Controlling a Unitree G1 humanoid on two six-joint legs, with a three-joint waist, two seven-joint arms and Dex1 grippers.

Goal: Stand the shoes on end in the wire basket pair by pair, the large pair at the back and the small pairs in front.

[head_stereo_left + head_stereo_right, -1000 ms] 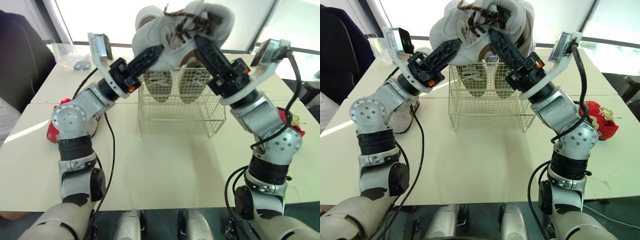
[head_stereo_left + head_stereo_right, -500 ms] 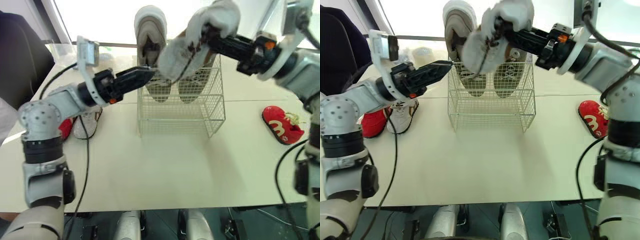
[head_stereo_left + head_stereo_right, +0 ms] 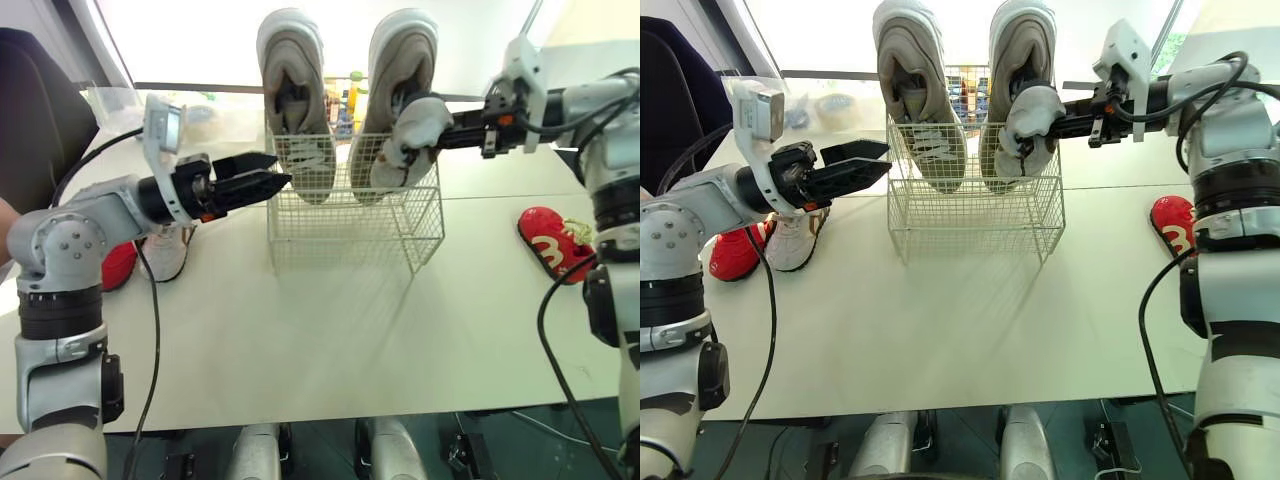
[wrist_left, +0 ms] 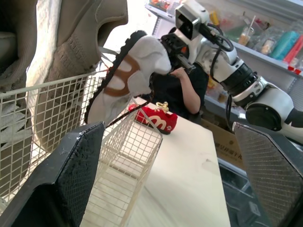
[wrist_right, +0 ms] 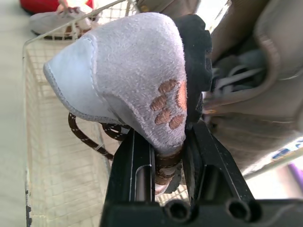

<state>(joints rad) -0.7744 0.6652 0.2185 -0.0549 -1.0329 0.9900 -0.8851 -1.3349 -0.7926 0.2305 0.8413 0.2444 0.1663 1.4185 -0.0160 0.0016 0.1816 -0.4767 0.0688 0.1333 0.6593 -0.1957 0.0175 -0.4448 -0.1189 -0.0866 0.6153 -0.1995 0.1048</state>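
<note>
Two large beige sneakers [image 3: 290,90] [image 3: 400,80] stand on end at the back of the wire basket [image 3: 350,235]. My right gripper [image 5: 165,156] is shut on a small white fuzzy shoe [image 3: 410,140] with a brown paw print and brown laces. It holds the shoe over the basket's right side, against the right sneaker. My left gripper [image 3: 265,175] is open and holds nothing, just left of the basket's rim. A second small white shoe [image 3: 790,240] and a red shoe [image 3: 730,255] lie on the table at the left. Another red shoe [image 3: 555,250] lies at the right.
A person in dark clothes [image 3: 40,110] sits at the table's left edge. A clear plastic bag [image 3: 130,100] lies at the back left. The table in front of the basket [image 3: 330,330] is bare.
My left gripper let go of the small white shoe, opened and drew back to the left. My right arm swung out to the right and lowered that shoe to the basket's right side.
</note>
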